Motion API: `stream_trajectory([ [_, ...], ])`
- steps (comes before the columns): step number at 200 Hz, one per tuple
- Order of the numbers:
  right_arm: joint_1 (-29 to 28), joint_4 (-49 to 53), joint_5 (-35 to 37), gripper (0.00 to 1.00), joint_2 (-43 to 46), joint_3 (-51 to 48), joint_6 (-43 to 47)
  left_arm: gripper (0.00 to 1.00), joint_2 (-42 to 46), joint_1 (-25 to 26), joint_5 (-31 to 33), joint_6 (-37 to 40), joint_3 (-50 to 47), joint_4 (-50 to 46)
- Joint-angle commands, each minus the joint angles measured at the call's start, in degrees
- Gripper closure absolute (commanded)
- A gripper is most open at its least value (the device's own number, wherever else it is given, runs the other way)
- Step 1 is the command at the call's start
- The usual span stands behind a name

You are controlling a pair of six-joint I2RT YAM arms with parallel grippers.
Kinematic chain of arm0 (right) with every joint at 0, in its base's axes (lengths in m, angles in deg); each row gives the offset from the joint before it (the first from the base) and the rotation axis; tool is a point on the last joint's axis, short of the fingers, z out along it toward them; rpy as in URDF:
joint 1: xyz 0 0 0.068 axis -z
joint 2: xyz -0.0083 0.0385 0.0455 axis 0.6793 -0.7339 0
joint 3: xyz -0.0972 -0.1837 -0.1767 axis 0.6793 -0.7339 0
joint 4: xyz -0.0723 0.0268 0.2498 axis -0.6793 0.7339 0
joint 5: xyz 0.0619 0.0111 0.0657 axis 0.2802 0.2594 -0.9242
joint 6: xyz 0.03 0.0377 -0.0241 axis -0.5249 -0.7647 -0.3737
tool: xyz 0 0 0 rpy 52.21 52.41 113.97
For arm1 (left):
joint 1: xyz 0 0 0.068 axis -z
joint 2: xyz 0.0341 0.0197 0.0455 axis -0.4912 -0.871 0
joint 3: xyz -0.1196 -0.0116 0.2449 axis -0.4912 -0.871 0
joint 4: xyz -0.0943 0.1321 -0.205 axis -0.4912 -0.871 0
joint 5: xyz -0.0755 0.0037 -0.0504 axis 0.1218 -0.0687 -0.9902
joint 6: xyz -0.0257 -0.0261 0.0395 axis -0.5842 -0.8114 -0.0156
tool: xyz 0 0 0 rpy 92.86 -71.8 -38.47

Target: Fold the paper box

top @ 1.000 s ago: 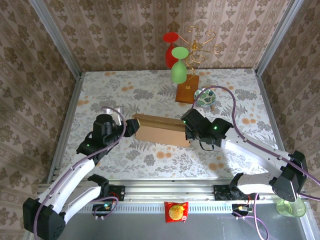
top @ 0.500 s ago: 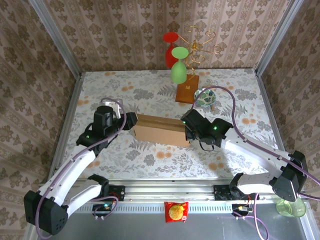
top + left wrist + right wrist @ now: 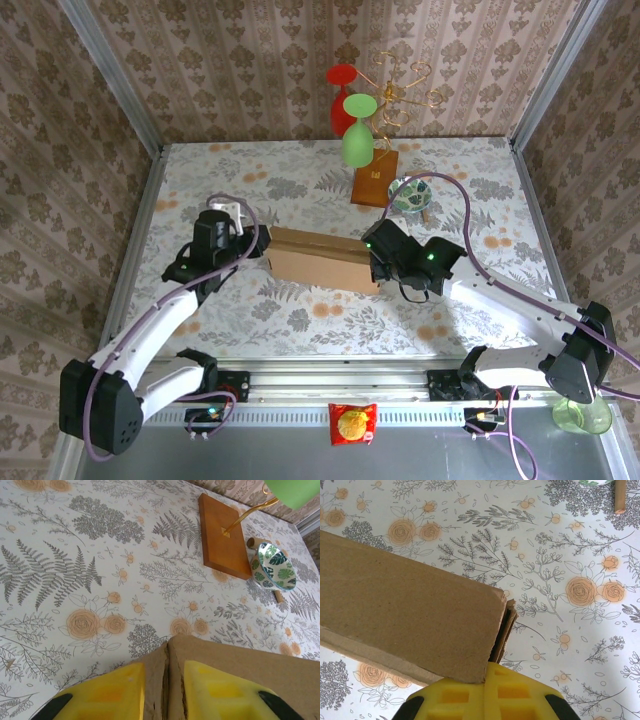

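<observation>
One bowl (image 3: 412,195) and glass stand (image 3: 376,184) sit beyond the paper box (image 3: 318,262).

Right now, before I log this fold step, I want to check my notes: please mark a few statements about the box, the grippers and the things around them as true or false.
1. The paper box lies between the left gripper and the right gripper, one at each end. True.
2. The leaf-patterned bowl sits left of the wooden base. False: in the top view it sits to the right of it.
3. The left gripper's fingers flank a cardboard edge of the box. True.
4. The snack packet lies on the floral table beside the box. False: it lies on the metal ledge at the near edge.
</observation>
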Motion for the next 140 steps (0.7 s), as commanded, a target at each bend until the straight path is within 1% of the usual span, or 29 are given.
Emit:
stream_trajectory([
  [1,-0.77,2.93,-0.54,0.96,0.42,-0.06,1.14,0.73,1.39,1.43,-1.36,-0.89,-1.75,0.44],
  [15,-0.86,3.02,-0.88,0.91,0.27,0.37,1.45,0.73,1.66,1.98,-1.11,-1.16,-2.39,0.43],
  [30,-1.03,2.97,-1.84,0.83,0.13,0.71,1.75,0.73,1.94,2.18,-0.53,-1.27,-3.10,0.50],
  [54,-1.39,3.48,-3.19,0.74,0.63,1.38,1.70,0.73,1.95,2.18,0.22,-1.26,-3.78,0.50],
  [112,-1.24,4.48,-8.17,0.60,4.46,2.69,0.97,0.73,0.93,2.18,1.10,-1.27,-4.07,0.95],
  [116,-1.09,4.36,-8.66,0.59,4.65,2.54,0.88,0.74,0.89,3.81,1.16,-1.27,-4.10,1.04],
  [140,0.27,3.21,-12.78,0.55,6.03,1.90,0.14,0.74,0.67,4.33,1.40,-1.66,-4.60,1.63],
])
